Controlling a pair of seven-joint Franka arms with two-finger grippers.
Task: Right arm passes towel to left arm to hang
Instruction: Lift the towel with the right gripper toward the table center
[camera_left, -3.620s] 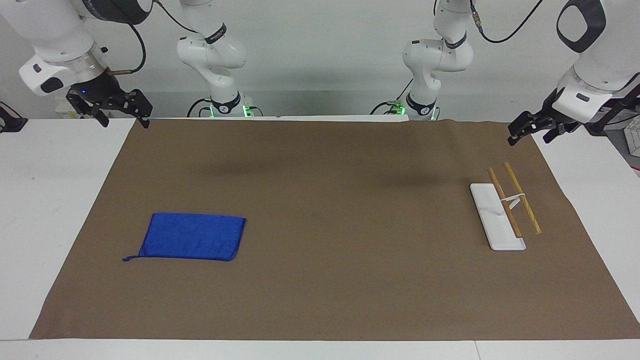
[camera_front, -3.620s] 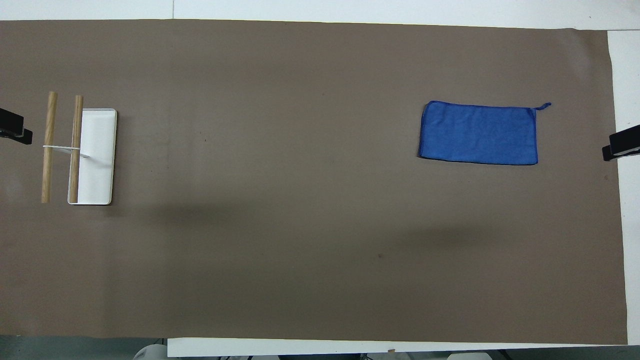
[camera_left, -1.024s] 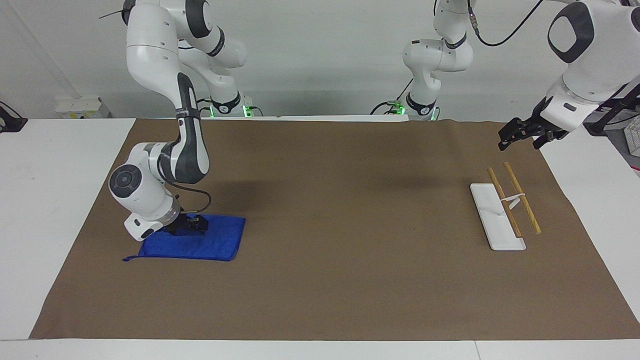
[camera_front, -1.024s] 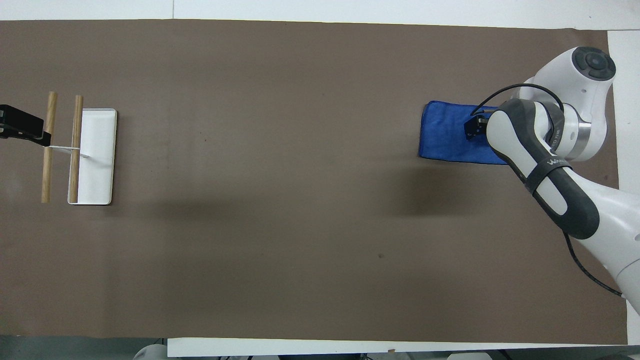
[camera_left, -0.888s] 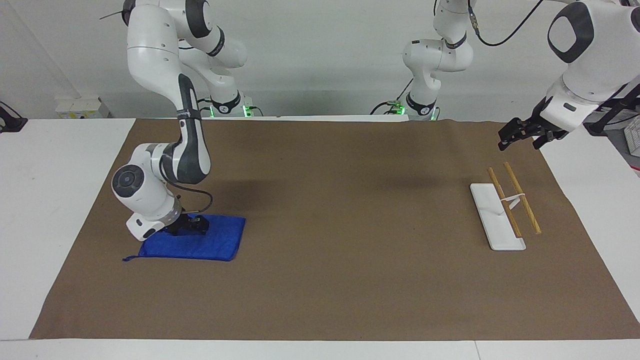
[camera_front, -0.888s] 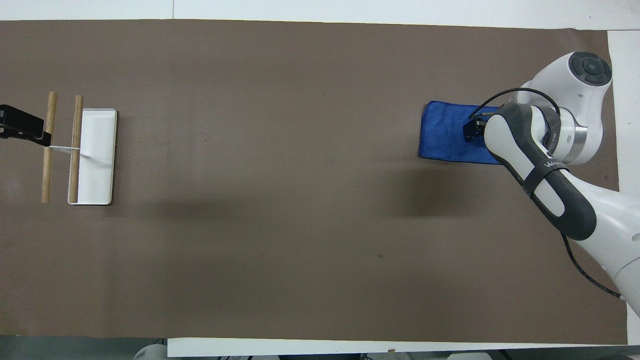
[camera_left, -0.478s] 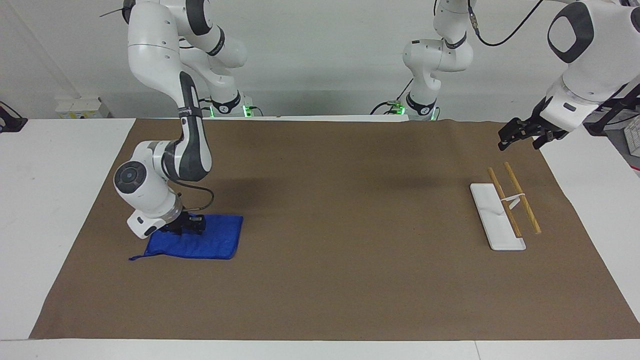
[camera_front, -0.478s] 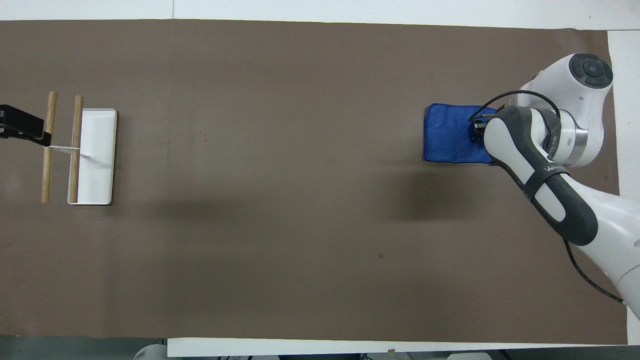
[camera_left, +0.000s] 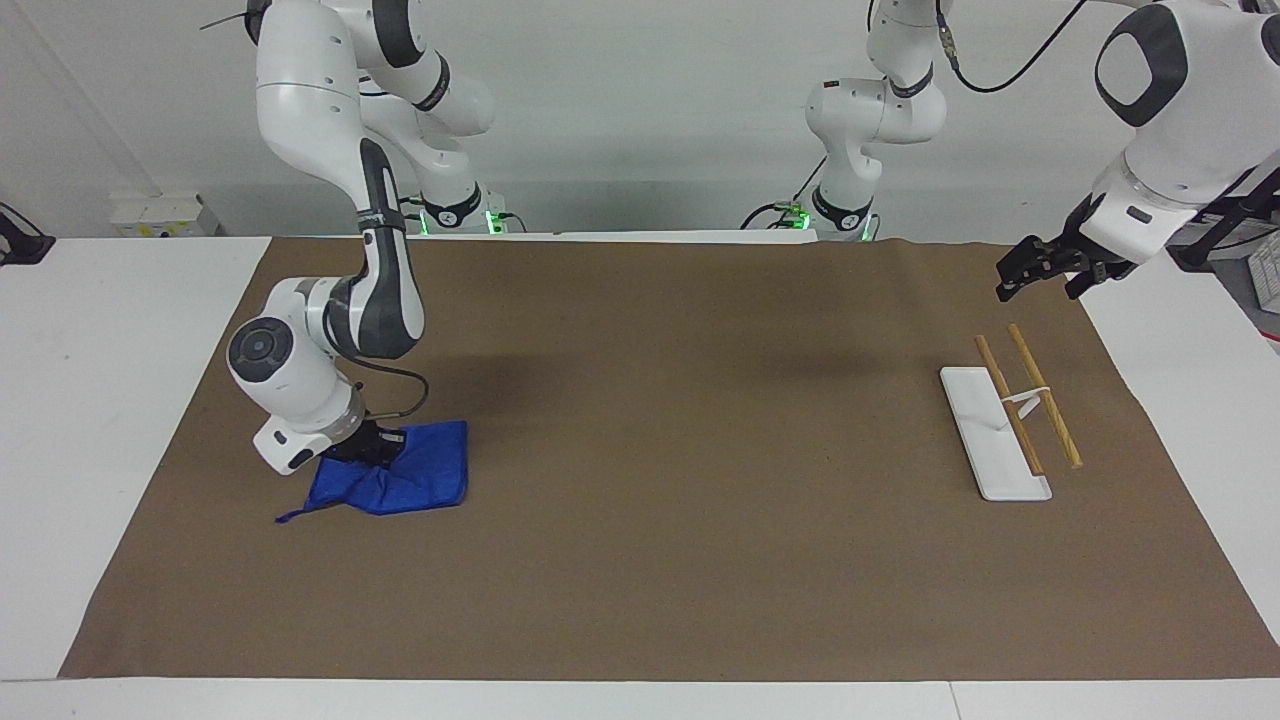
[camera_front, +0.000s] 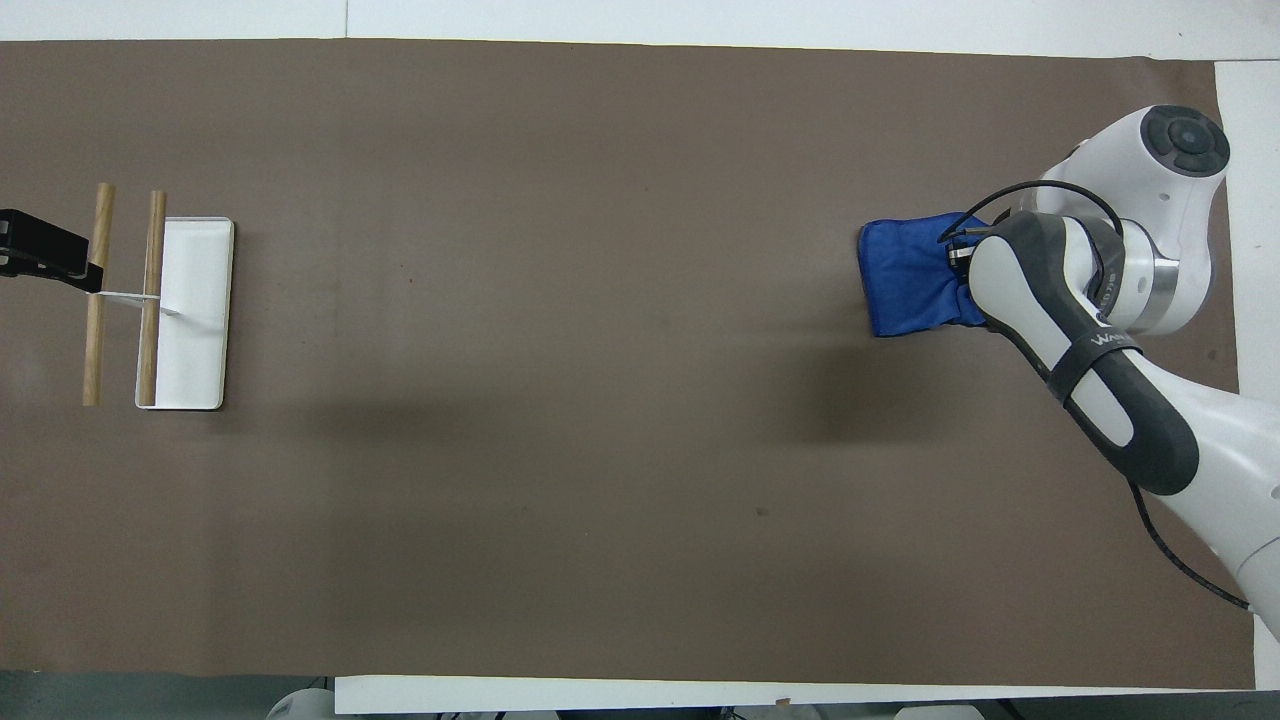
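My right gripper (camera_left: 375, 447) pinches the blue towel (camera_left: 405, 482), bunched on the brown cloth (camera_left: 700, 560) at the right arm's end. My left gripper (camera_left: 1030, 268) hangs over the cloth near the wooden rack (camera_left: 1020, 405); its fingers are wide open.

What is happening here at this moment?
The right gripper is down at the blue towel and has pinched it; the cloth is bunched and partly raised from the brown table cloth. The left gripper waits in the air at the left arm's end of the table, near the small rack with two wooden bars. The handover has not yet begun.
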